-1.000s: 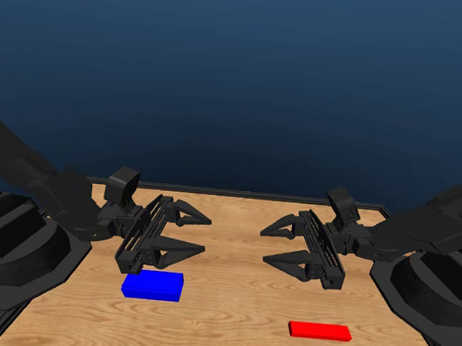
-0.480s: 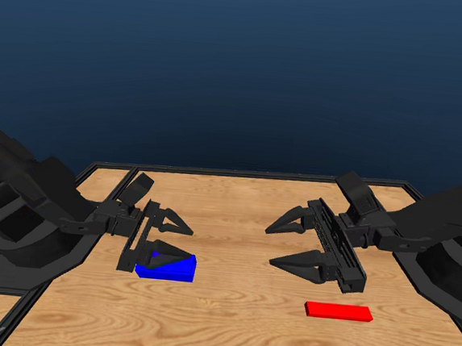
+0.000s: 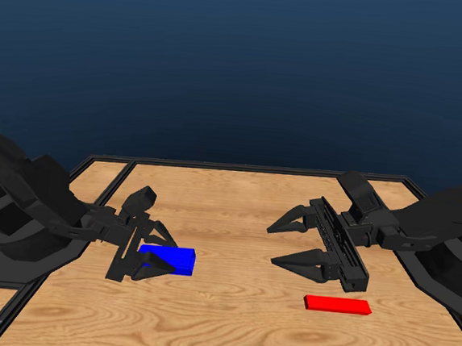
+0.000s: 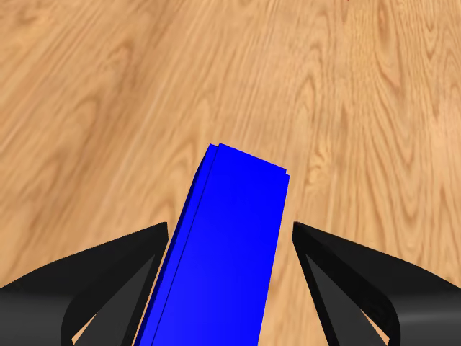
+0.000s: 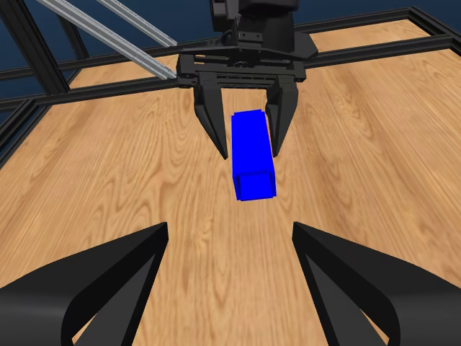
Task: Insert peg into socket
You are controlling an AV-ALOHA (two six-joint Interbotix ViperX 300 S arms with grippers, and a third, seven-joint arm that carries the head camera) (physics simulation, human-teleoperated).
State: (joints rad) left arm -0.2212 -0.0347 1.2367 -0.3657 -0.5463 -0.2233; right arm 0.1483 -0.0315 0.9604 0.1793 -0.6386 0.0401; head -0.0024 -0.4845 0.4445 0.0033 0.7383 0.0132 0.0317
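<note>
I have left gripper (image 3: 152, 255) fingers apart straddling the socket (image 3: 168, 259), need closing; right gripper (image 3: 293, 245) spread above peg (image 3: 337, 304), needs lowering.

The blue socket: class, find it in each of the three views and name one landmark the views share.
Head view: socket left of centre, between the left gripper jaws.
Left wrist view: socket fills the lower middle.
Right wrist view: socket upper middle.
Shared landmark: the open left gripper straddling it.

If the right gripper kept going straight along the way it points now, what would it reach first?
Probably the socket, whose near end faces the right gripper, with bare table between. The left gripper straddles the socket behind that. Depth is uncertain; a downward tilt could meet the table first.
</note>
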